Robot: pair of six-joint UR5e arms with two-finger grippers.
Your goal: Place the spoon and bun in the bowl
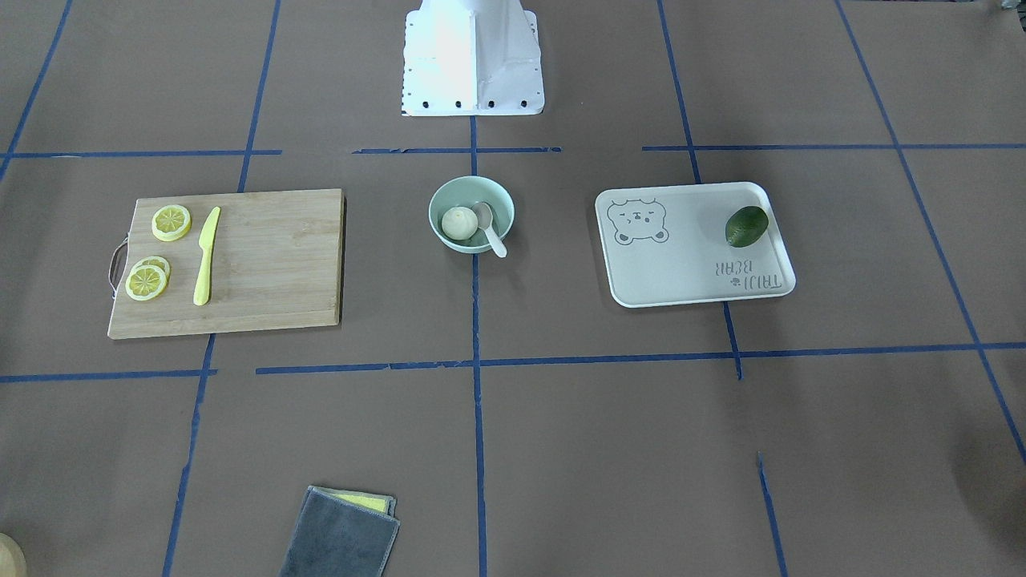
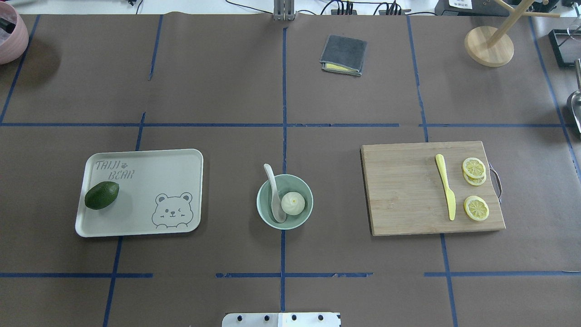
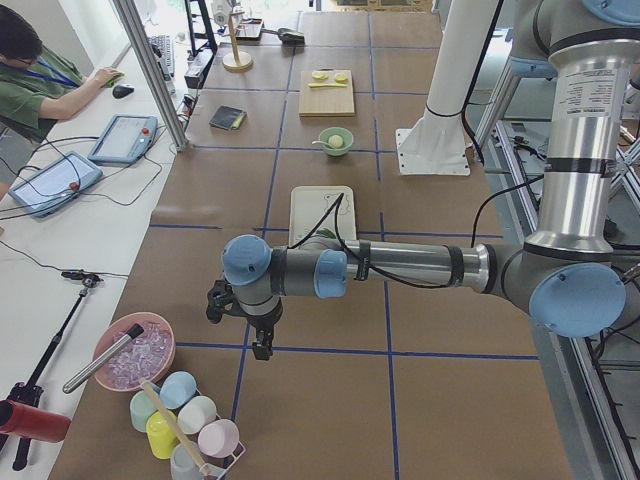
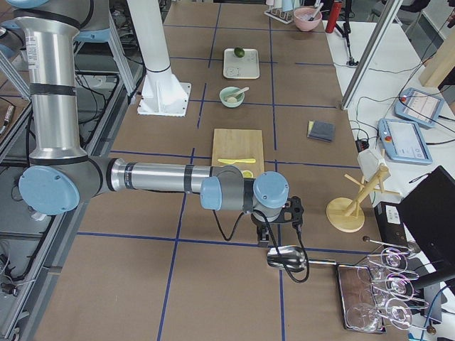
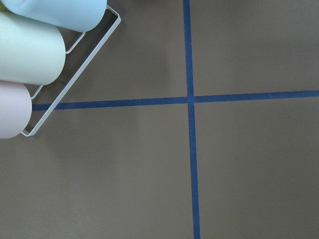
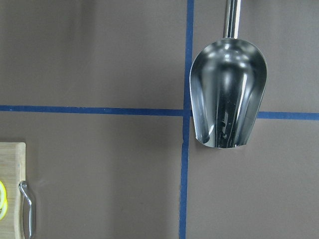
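Note:
The pale mint-green bowl (image 2: 299, 184) (image 1: 461, 191) stands at the table's middle, in front of the robot base. The white pleated bun (image 2: 292, 203) (image 1: 459, 223) lies inside it. The off-white spoon (image 2: 274, 195) (image 1: 490, 228) rests with its scoop in the bowl and its handle over the rim. My left gripper (image 3: 262, 347) hangs over the table's left end, far from the bowl. My right gripper (image 4: 264, 238) hangs over the right end, past the cutting board. Both show only in the side views, so I cannot tell whether they are open or shut.
A white bear-print tray (image 2: 150, 190) with an avocado (image 2: 101, 195) lies on the bowl's left. A wooden cutting board (image 2: 404, 190) with a yellow knife (image 2: 445, 192) and lemon slices (image 2: 475, 208) lies on its right. A metal scoop (image 6: 227, 94) and a cup rack (image 5: 30, 59) sit below the wrists.

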